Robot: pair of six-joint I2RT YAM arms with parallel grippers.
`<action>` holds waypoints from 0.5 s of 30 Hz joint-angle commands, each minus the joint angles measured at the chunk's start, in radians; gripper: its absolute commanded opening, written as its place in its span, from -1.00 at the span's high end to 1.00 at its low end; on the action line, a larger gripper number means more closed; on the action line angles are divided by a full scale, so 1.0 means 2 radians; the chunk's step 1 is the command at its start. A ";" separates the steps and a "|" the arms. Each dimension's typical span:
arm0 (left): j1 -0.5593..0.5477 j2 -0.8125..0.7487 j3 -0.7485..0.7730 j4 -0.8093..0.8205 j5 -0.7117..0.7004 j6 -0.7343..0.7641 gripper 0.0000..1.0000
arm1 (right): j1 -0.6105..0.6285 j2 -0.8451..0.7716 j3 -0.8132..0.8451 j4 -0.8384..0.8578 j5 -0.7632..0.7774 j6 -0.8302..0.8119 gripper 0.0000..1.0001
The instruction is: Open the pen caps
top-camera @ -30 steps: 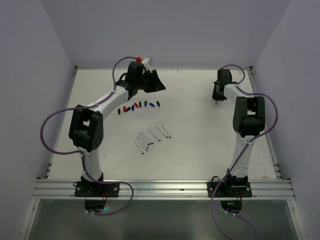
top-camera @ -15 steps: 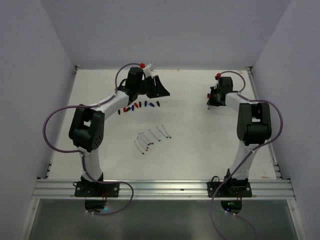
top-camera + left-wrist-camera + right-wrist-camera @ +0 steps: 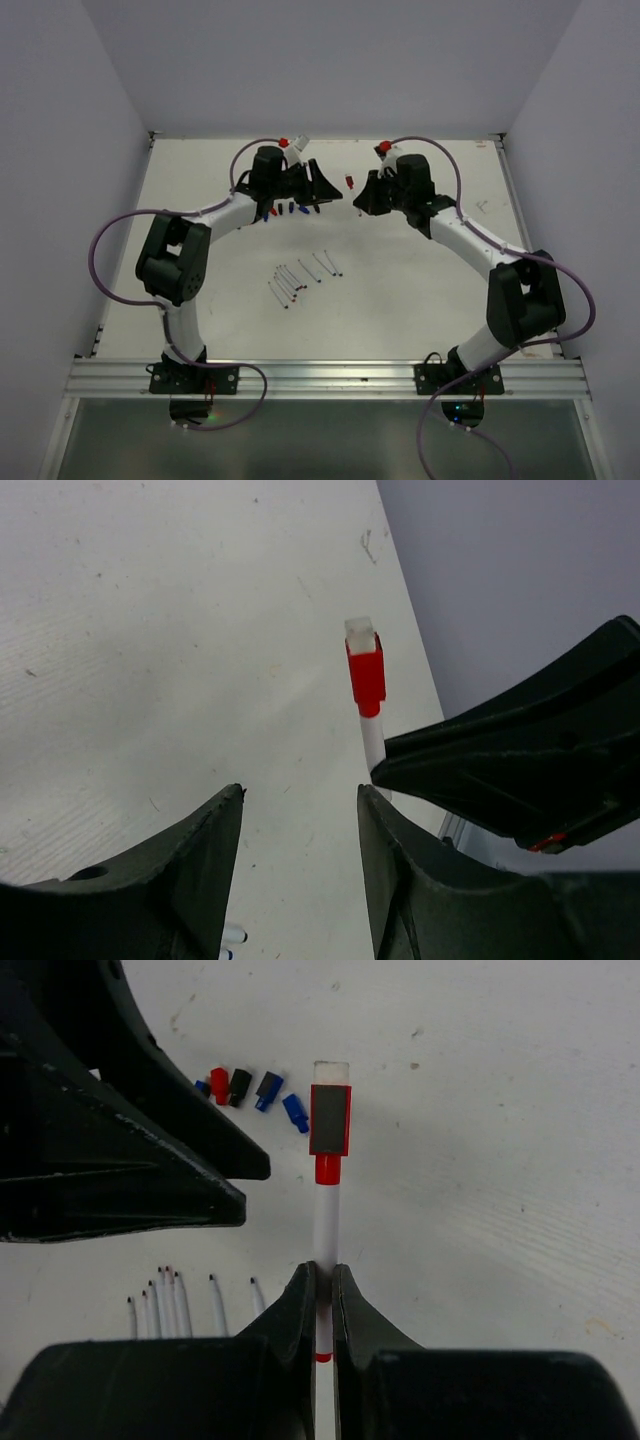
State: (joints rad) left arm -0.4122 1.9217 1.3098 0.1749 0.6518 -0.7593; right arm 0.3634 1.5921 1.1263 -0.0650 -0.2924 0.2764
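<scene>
Red pen cap (image 3: 330, 1120) sits on the end of a pen (image 3: 325, 1230) clenched in the right pincer (image 3: 322, 1290), held above the table (image 3: 500, 1110) near its far edge, midway along. Left pincer (image 3: 300, 800) is released, with the cap just ahead of its jaws, not between them. Loose caps (image 3: 250, 1088) and uncapped pens (image 3: 170, 1300) lie below. Risk: the left pincer closes off-centre, so the cap slips or the pen twists out.

White table (image 3: 420, 290), loose pen caps (image 3: 240, 1086), uncapped pens (image 3: 218, 1305)
</scene>
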 commanded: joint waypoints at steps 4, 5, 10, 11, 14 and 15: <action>0.009 -0.034 -0.033 0.078 0.010 -0.054 -0.08 | 0.021 -0.037 -0.023 0.013 -0.019 0.005 1.00; 0.009 -0.035 -0.037 0.096 0.011 -0.058 -0.09 | 0.023 -0.038 -0.025 0.012 -0.019 0.002 1.00; 0.008 -0.027 -0.060 0.147 0.027 -0.100 -0.11 | 0.036 -0.046 -0.034 0.012 -0.013 0.001 1.00; 0.008 -0.026 -0.062 0.159 0.029 -0.110 -0.11 | 0.038 -0.046 -0.032 0.010 -0.010 -0.002 1.00; 0.008 -0.020 -0.065 0.169 0.032 -0.123 -0.11 | 0.050 -0.041 -0.027 0.004 0.000 -0.007 1.00; 0.008 -0.017 -0.065 0.170 0.034 -0.124 -0.11 | 0.054 -0.040 -0.026 0.005 0.000 -0.008 1.00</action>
State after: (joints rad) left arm -0.4007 1.9053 1.1824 0.4152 0.6827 -0.9539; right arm 0.4526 1.5490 1.0599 -0.0658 -0.3046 0.2760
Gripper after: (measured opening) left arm 0.553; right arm 0.047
